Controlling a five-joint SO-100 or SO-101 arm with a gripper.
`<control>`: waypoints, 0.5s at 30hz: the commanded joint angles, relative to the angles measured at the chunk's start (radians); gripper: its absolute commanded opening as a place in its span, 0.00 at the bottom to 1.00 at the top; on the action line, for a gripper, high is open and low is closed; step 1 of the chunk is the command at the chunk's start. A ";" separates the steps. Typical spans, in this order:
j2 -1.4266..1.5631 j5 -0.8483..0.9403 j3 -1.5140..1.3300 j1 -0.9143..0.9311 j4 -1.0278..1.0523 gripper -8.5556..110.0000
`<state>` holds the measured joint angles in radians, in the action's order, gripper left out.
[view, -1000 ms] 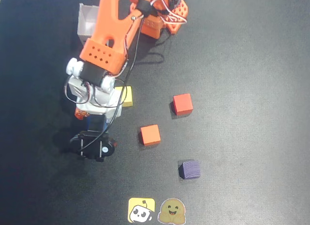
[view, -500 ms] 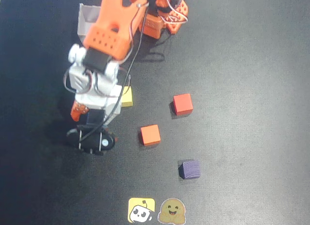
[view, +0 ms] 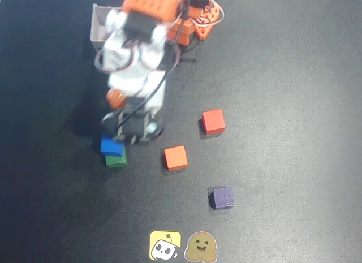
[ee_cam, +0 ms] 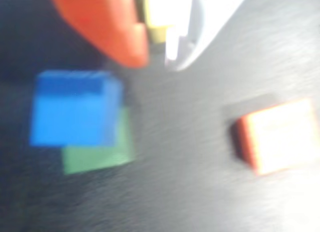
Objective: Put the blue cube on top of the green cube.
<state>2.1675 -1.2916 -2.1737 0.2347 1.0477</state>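
Note:
The blue cube [view: 112,145] rests on top of the green cube [view: 116,159], shifted a little so one green edge shows. In the wrist view the blue cube [ee_cam: 75,110] covers most of the green cube [ee_cam: 97,157]. My gripper [view: 129,130] hangs just above and to the right of the stack, apart from it. In the wrist view the gripper [ee_cam: 157,60] enters from the top; its orange and white fingers stand close together with something yellow showing between them. The view is blurred.
An orange cube [view: 175,158] lies right of the stack and also shows in the wrist view [ee_cam: 277,137]. A red cube [view: 214,121] and a dark purple cube [view: 222,198] lie further right. Two stickers [view: 165,246] sit at the front edge. A white box [view: 100,25] stands behind the arm.

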 commanded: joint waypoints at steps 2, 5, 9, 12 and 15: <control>0.238 -0.064 -0.156 -0.064 -0.041 0.07; 0.354 -0.109 -0.267 -0.106 -0.066 0.07; 0.506 -0.144 -0.413 -0.152 -0.121 0.07; 0.615 -0.155 -0.509 -0.169 -0.149 0.07; 0.704 -0.155 -0.578 -0.173 -0.155 0.07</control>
<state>2.7842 -1.4389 -2.7213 0.0736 0.9127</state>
